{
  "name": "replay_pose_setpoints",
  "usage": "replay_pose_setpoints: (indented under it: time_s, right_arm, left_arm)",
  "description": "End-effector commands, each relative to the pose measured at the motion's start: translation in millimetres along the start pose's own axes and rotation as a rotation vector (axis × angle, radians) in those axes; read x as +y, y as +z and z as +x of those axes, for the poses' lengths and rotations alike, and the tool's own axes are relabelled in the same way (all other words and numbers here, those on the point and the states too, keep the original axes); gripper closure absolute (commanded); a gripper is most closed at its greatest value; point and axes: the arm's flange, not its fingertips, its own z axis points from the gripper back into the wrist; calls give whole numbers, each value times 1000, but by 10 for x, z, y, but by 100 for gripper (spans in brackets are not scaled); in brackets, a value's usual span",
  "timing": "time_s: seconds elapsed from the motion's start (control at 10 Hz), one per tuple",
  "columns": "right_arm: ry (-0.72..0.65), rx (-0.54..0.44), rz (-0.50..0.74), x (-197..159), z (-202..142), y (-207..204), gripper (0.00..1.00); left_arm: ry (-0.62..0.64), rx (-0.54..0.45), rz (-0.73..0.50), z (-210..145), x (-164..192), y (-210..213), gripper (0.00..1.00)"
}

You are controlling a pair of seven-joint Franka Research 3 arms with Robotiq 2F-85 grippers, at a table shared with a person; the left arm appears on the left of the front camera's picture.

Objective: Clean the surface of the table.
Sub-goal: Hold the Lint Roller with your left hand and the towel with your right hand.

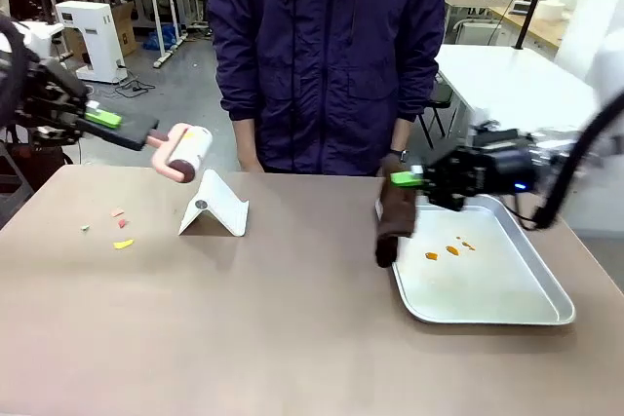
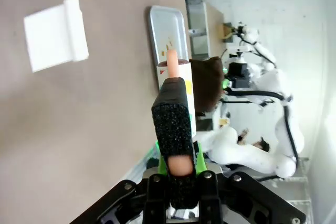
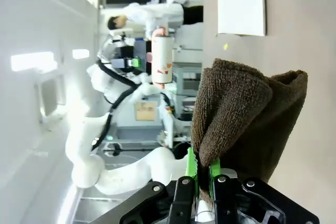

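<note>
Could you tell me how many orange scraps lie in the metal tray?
3 orange scraps: one nearest the brown cloth, one in the middle, one rightmost; others may be hidden.

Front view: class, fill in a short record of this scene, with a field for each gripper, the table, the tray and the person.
left gripper: shut on the pink handle of a lint roller, held in the air
right gripper: shut on a brown cloth hanging by the tray's left edge
table: small scraps at the left, white folded stand beside them
tray: a few orange bits inside
person: stands at the far side, dark jacket
</note>
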Motion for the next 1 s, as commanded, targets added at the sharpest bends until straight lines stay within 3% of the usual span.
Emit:
replay_pose_setpoints:
  time_s: [0.0, 0.3, 0.5, 0.8, 0.9]
  right_arm:
    - [-17, -80, 61, 128, -73, 532, 100]
    - [-110, -254, 167, -34, -169, 1464, 100]
    - [-139, -356, 291, -269, -274, 2040, 100]
    - [-70, -451, 454, -554, -552, 2473, 100]
    - [-51, -535, 492, -653, -631, 2546, 100]
  left_arm:
    - [8, -6, -50, -14, 29, 341, 100]
    - [-3, -61, -53, -151, 248, 1121, 100]
    - [46, -148, -28, -266, 401, 1394, 100]
    - [160, -240, -112, -300, 876, 1509, 100]
    - [220, -317, -177, -278, 1048, 1589, 100]
